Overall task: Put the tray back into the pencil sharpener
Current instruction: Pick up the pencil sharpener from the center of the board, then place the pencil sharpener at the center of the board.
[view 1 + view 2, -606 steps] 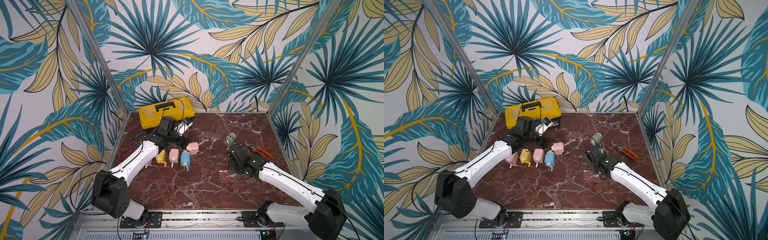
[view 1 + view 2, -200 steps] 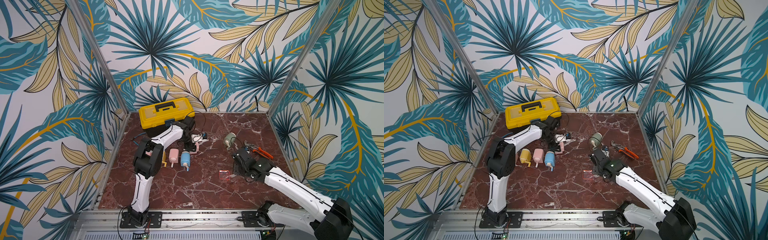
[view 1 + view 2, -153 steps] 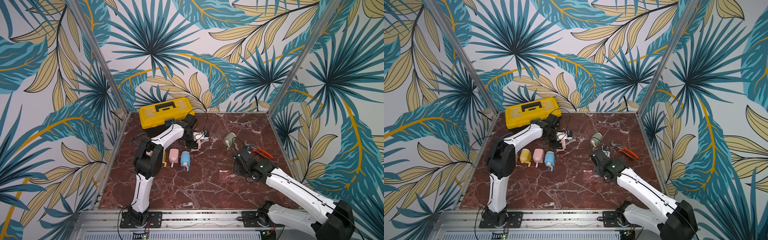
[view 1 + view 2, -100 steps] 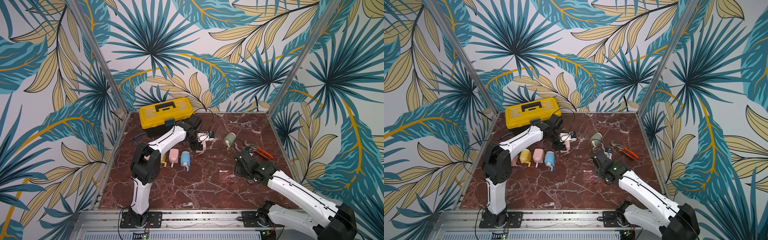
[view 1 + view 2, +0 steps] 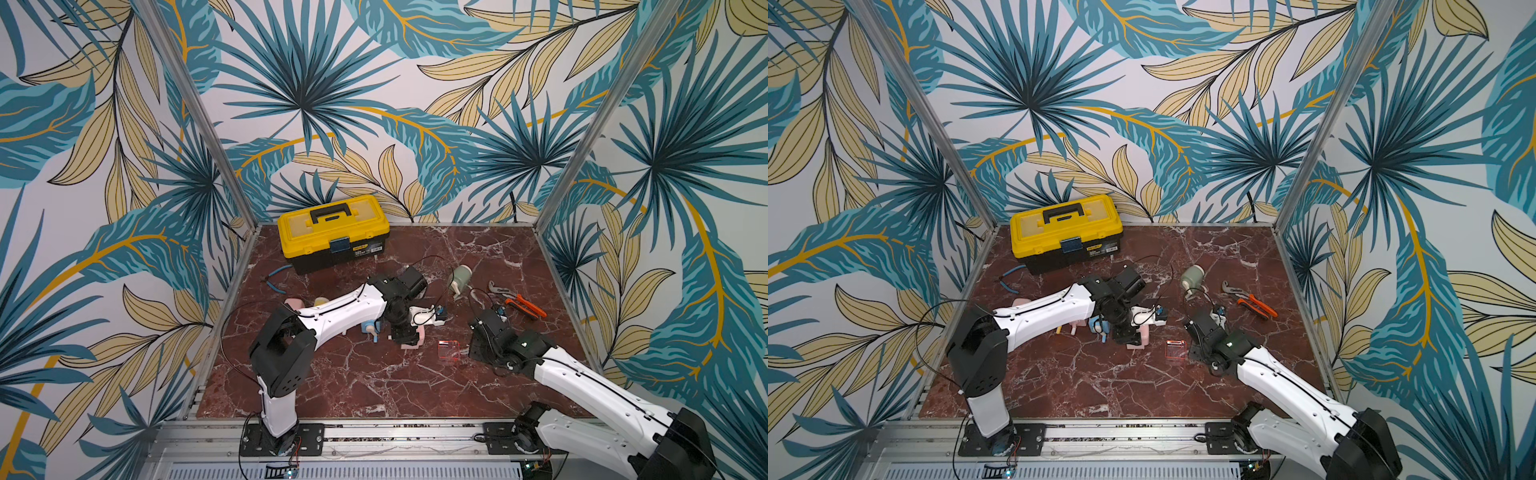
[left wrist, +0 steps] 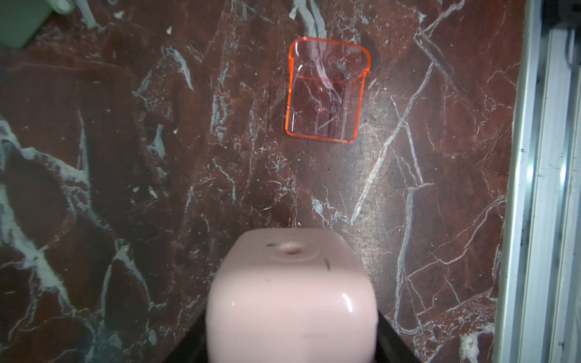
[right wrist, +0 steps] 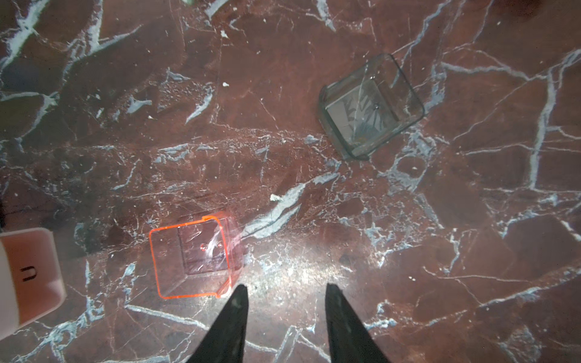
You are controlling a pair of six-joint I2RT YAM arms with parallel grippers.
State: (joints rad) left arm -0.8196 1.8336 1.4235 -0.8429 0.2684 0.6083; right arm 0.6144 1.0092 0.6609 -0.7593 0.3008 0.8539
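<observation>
Our left hand [image 5: 405,334] grips the pink pencil sharpener [image 6: 292,298]. Our right hand [image 7: 285,287] stands open, empty, just beside the orange tray [image 7: 191,257].

The pink sharpener [image 6: 290,298] is filling the left claw [image 5: 402,334] and running off the wrist frame's edge, leaving only dark slivers of the fingers [image 6: 391,345] showing either side. Well ahead of that claw, a green sharpener [image 6: 22,19] is getting clipped by the frame's corner. The left arm [image 5: 345,309] is covering most of the row behind the claw, with only scraps of a blue sharpener [image 5: 371,330] and a yellow sharpener [image 5: 320,300] peeking out. The right claw [image 7: 284,285] is hiding beneath its own wrist in both top views, and the clear tray [image 7: 371,107] beyond its tips is proving too faint to find there.
</observation>
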